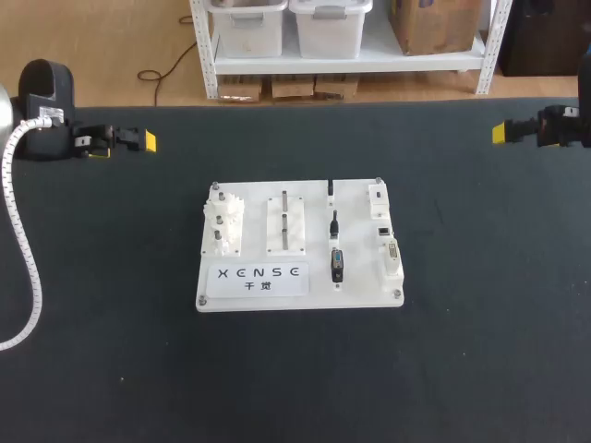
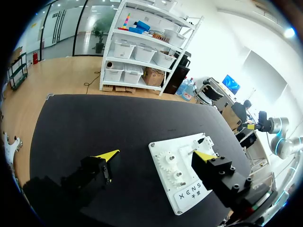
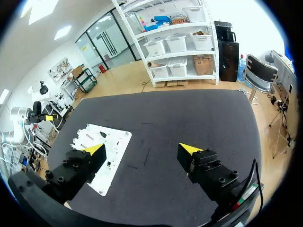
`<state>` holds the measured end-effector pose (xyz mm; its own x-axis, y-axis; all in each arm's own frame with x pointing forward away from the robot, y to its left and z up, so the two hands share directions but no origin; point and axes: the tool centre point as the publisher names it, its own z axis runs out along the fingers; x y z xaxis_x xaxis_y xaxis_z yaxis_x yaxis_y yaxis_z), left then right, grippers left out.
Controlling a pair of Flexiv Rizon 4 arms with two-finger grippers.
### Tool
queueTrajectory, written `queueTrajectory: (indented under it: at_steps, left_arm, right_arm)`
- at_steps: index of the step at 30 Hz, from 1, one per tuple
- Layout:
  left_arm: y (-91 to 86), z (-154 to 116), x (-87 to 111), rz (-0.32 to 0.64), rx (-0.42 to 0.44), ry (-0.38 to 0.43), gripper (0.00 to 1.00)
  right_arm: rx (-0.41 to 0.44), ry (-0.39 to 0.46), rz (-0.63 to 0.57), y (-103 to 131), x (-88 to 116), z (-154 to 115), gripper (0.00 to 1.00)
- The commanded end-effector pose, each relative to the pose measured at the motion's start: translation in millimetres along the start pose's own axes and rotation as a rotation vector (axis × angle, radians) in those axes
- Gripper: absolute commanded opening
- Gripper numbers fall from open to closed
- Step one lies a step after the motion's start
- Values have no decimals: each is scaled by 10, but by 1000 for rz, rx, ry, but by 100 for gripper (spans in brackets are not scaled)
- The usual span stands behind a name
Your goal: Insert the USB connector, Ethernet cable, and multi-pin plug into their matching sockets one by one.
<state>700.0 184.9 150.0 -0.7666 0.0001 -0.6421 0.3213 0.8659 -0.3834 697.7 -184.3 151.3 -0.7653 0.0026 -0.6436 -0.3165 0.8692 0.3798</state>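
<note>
A white board (image 1: 300, 293) lies flat mid-table. In its middle column sit a small black USB connector (image 1: 331, 191), a black Ethernet cable plug (image 1: 335, 224) and a dark multi-pin plug (image 1: 337, 265). Their white sockets (image 1: 386, 231) line the board's right edge. My left gripper (image 1: 138, 141) hovers at the far left of the table, open and empty; from the left wrist the board (image 2: 161, 152) shows ahead between its fingertips (image 2: 108, 154). My right gripper (image 1: 503, 132) hangs at the far right, open and empty, with the board (image 3: 120, 142) beyond one finger (image 3: 93, 150).
White gears (image 1: 224, 221) and upright pegs (image 1: 285, 221) fill the board's left half. A white spiral-wrapped cable (image 1: 26, 258) trails from my left arm down the table's left side. Black mat (image 1: 462, 360) surrounds the board.
</note>
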Motion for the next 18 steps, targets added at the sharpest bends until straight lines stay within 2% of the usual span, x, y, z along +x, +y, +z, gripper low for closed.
queueTrajectory:
  at_steps: [1,9,13,18]
  left_arm:
    - [0,0,0,0,0,0,100]
    - [0,0,0,0,0,0,100]
    - [0,0,0,0,0,0,100]
    - [0,0,0,0,0,0,100]
  right_arm:
    - [-3,0,-1,-11,-1,8,100]
    - [-3,0,-1,-11,-1,8,100]
    - [96,23,-48,43,-275,-20,100]
    - [187,87,-119,164,-610,133,100]
